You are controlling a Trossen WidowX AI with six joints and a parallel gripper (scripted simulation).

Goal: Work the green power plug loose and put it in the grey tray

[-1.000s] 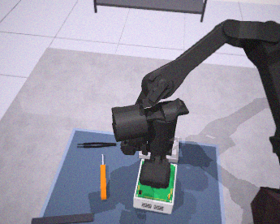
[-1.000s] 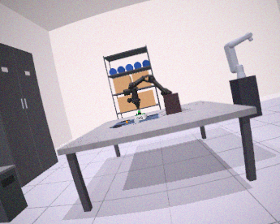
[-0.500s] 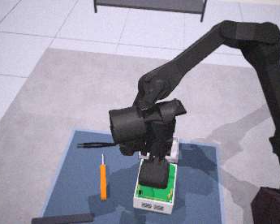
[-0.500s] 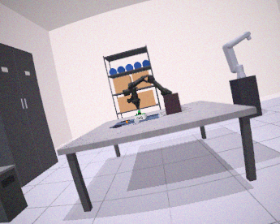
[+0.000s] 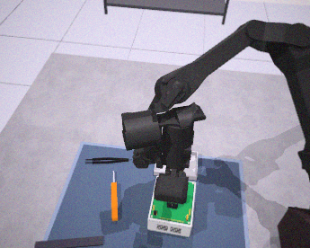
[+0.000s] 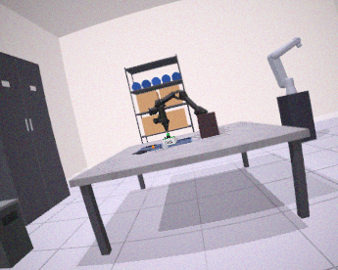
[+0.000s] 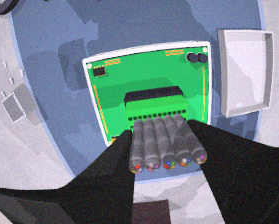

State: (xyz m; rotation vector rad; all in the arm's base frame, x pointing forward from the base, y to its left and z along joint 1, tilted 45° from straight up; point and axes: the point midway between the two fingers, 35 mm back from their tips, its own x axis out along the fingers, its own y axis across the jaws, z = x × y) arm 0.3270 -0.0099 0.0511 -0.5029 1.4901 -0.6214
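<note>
We observe the fingers clamped on the green plug (image 7: 157, 107), the grey tray (image 7: 246, 75) (image 5: 193, 167) lying beyond them to one side.

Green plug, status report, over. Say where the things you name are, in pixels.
Gripper (image 7: 160, 131) shut on green power plug (image 7: 156, 106). Plug at its black socket (image 7: 152, 94) on the board, whether loosened unclear. Grey tray (image 7: 221, 75) beside the board, nothing in it. No obstruction seen between.
</note>
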